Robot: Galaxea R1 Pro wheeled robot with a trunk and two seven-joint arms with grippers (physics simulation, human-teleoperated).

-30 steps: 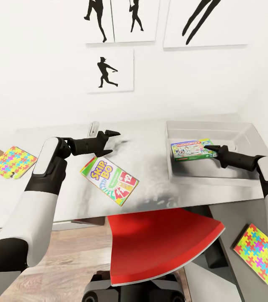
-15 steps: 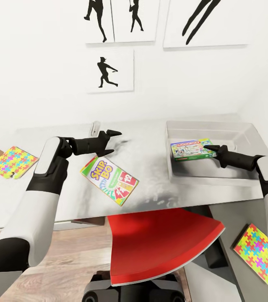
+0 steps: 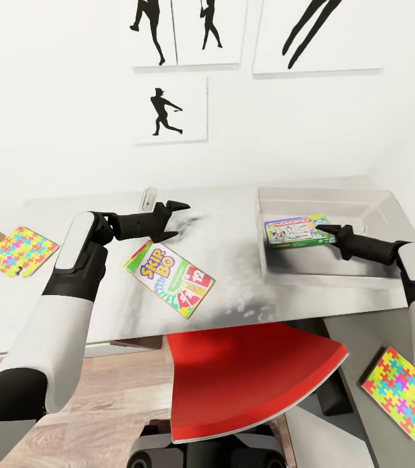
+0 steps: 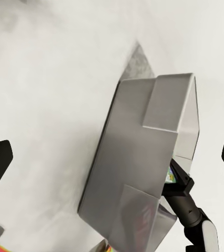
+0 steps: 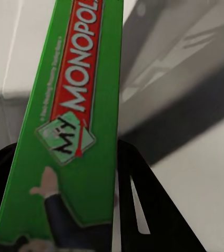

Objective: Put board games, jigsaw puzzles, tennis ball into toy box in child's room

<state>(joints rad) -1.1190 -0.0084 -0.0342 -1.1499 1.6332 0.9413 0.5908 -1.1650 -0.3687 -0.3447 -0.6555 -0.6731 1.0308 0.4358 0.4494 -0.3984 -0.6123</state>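
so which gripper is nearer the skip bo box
Left. The left gripper hovers open just beyond the SKIP BO box; the right gripper is across the table at the toy box, pinching the Monopoly.

Two board games are in sight: the SKIP BO box (image 3: 169,279) on the table (image 3: 233,214) and the MONOPOLY box (image 3: 297,231) in the single toy box (image 3: 369,201). Two jigsaw puzzles show, one (image 3: 19,251) at the left and one (image 3: 402,391) at the lower right. Four silhouette pictures (image 3: 170,109) hang on the wall, one red chair (image 3: 246,377) stands at the table
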